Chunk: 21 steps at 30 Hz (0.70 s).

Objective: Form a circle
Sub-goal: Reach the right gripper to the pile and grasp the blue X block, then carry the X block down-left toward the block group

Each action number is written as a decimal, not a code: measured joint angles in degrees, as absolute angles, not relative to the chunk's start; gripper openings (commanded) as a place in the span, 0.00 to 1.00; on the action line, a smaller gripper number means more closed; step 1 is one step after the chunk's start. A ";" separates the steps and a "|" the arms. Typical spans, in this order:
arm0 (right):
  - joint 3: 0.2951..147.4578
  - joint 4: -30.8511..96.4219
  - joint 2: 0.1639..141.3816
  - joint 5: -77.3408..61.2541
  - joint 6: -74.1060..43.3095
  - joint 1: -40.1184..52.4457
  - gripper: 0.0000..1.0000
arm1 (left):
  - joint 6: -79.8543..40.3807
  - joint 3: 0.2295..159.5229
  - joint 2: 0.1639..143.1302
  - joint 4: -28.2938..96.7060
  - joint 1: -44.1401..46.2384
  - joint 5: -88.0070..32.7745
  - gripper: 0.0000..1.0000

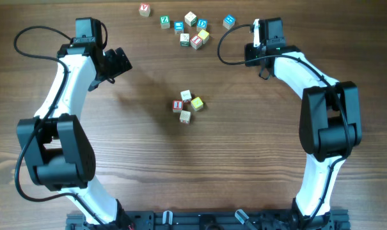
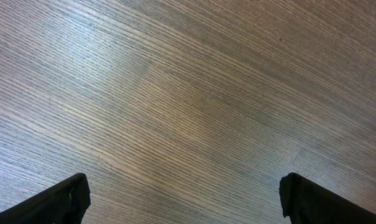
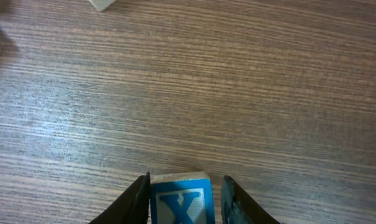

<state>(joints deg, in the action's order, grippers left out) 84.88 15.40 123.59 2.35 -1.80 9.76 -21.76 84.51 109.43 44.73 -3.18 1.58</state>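
A small ring of several wooden letter cubes lies mid-table, with a red-lettered cube [image 1: 178, 106], a yellow cube [image 1: 197, 103] and a pale cube [image 1: 185, 117]. My right gripper [image 1: 265, 28] is at the back right, well away from it. In the right wrist view, the right gripper [image 3: 186, 182] straddles a blue X cube [image 3: 181, 202] that rests on the table. Its left finger touches the cube and a narrow gap shows at its right finger [image 3: 237, 202]. My left gripper [image 1: 119, 62] hangs wide open over bare wood, left of the ring, with nothing between the fingers [image 2: 183, 190].
A loose scatter of letter cubes [image 1: 190, 18] lies along the table's back edge, with a blue one [image 1: 229, 22] near the right arm's cable. A pale cube's corner [image 3: 104, 3] shows at the top of the right wrist view.
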 measured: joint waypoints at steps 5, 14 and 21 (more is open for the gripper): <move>84.88 16.67 123.66 2.35 -1.80 9.76 0.36 | -21.76 84.51 109.43 44.75 -3.18 1.61 1.00; 84.88 17.26 123.66 2.33 -1.83 9.76 0.25 | -21.76 84.51 109.43 44.75 -3.18 1.58 1.00; 84.88 22.87 120.77 1.02 -2.70 9.76 0.25 | -21.76 84.51 109.43 44.75 -3.18 1.61 1.00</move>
